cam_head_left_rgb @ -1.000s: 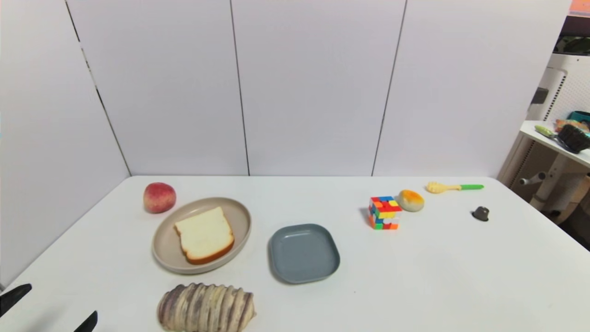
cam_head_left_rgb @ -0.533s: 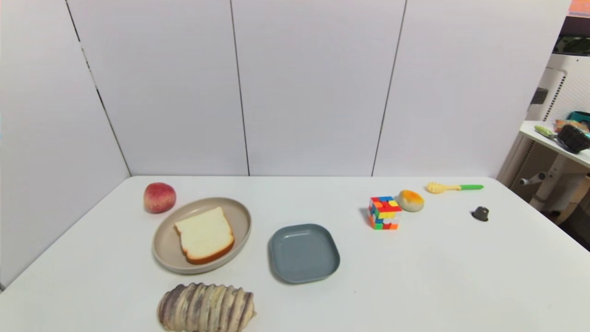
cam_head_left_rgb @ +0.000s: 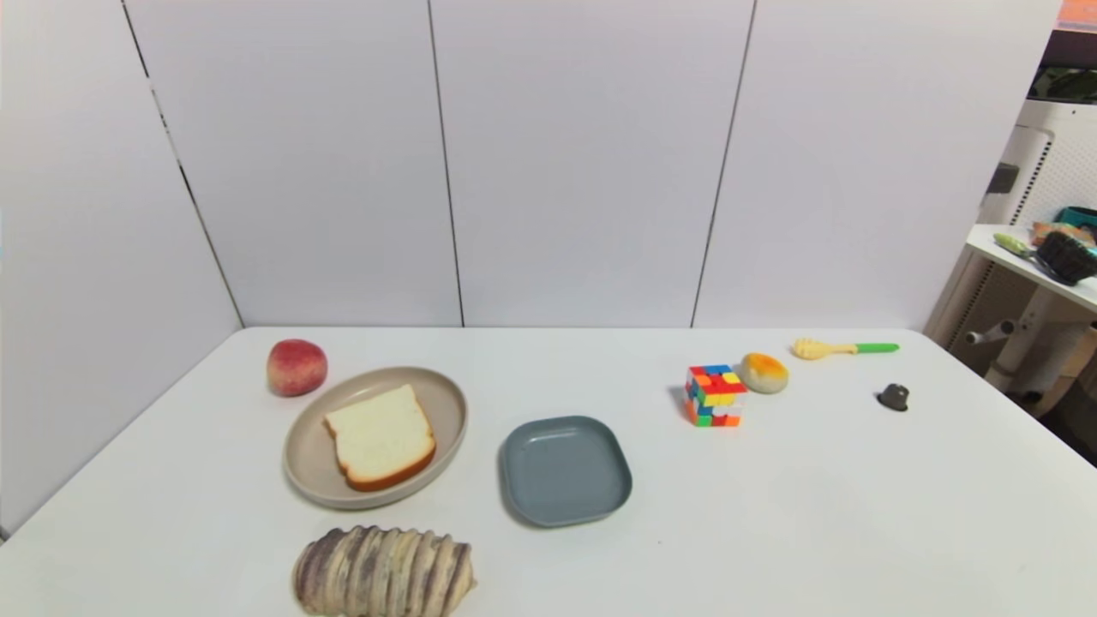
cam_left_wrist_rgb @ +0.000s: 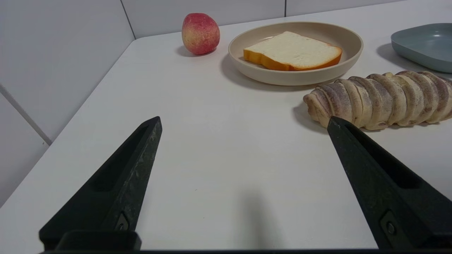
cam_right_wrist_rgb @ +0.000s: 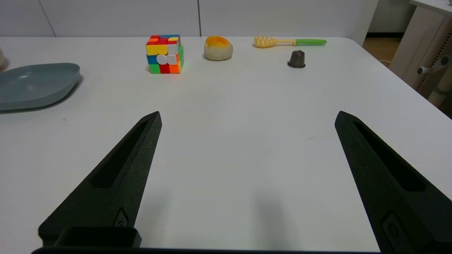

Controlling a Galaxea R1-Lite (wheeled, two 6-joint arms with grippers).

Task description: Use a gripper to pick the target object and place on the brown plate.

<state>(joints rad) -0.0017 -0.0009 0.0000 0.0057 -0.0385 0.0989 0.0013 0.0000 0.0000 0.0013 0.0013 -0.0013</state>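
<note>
Fingers [cam_left_wrist_rgb: 141,158] of left gripper [cam_left_wrist_rgb: 243,121] spread wide, empty, low over surface [cam_left_wrist_rgb: 212,158]; right gripper [cam_right_wrist_rgb: 247,118] likewise, parked. Toast slice [cam_head_left_rgb: 380,437] lay flat inside brown plate [cam_head_left_rgb: 304,446]; placement judged done.

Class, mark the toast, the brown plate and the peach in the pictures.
toast [cam_head_left_rgb: 380,434], head view, middle of the white face.
brown plate [cam_head_left_rgb: 306,446], head view, bare floor beside the toast.
peach [cam_left_wrist_rgb: 200,33], left wrist view, middle of the skin.
</note>
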